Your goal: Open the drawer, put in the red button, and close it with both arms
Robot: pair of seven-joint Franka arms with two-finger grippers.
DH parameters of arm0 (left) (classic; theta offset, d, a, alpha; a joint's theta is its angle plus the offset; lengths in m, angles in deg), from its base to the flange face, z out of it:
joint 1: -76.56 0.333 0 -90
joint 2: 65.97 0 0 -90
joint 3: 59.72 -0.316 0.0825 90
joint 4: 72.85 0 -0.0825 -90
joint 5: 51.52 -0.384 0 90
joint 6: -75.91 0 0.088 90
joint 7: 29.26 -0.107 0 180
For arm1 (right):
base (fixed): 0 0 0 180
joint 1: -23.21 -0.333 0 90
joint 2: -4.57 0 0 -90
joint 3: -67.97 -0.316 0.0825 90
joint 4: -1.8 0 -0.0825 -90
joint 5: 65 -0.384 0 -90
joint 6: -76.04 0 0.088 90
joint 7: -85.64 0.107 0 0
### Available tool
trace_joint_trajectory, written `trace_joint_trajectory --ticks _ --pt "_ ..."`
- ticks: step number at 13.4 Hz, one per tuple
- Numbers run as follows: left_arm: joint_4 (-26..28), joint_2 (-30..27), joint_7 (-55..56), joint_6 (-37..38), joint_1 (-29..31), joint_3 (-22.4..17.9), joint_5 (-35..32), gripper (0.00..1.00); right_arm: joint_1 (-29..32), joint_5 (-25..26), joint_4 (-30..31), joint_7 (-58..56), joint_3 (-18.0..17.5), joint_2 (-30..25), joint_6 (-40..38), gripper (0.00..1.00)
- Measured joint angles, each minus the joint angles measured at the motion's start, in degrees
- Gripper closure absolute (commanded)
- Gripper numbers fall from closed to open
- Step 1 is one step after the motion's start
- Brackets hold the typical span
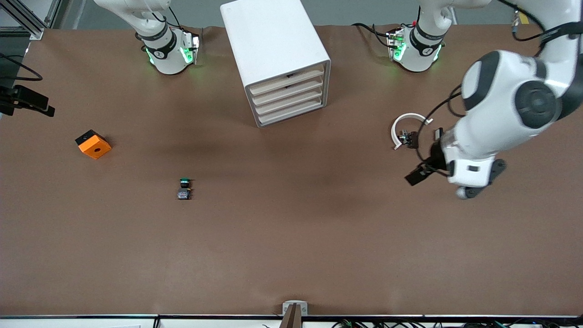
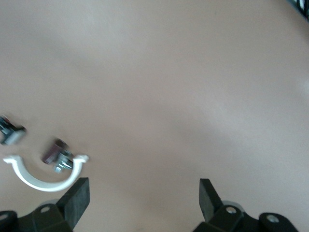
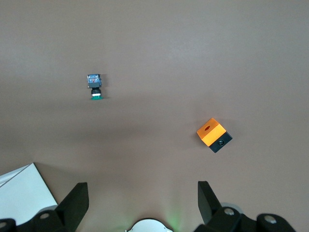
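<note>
**Both jaws wide, drawers shut**

The red button (image 1: 408, 138) lies on the counter (image 1: 291, 237) toward the left arm's end, just beside a white ring (image 1: 406, 119) (its cap looks dark red in the left wrist view). The left arm (image 1: 510, 105) holds its jaws wide and empty over the counter near the ring. The right arm (image 1: 155, 27) holds its jaws wide and empty too, up over its own end. The cabinet (image 1: 273, 41) has all drawers shut. A green button (image 1: 184, 189) and an orange box (image 1: 93, 144) lie well apart.
</note>
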Motion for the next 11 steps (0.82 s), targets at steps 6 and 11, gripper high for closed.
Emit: trace_joint_trajectory --ticks 6,11 --pt "0.03 -8.03 -17.15 8.03 10.63 -0.13 -1.35 0.0 -1.42 -0.23 7.76 0.0 0.33 -5.97 4.0 0.0" --pt "0.34 -12.48 -35.72 9.86 14.04 -0.15 -2.87 0.0 -2.13 -0.23 8.3 0.0 1.17 -6.61 4.4 0.0"
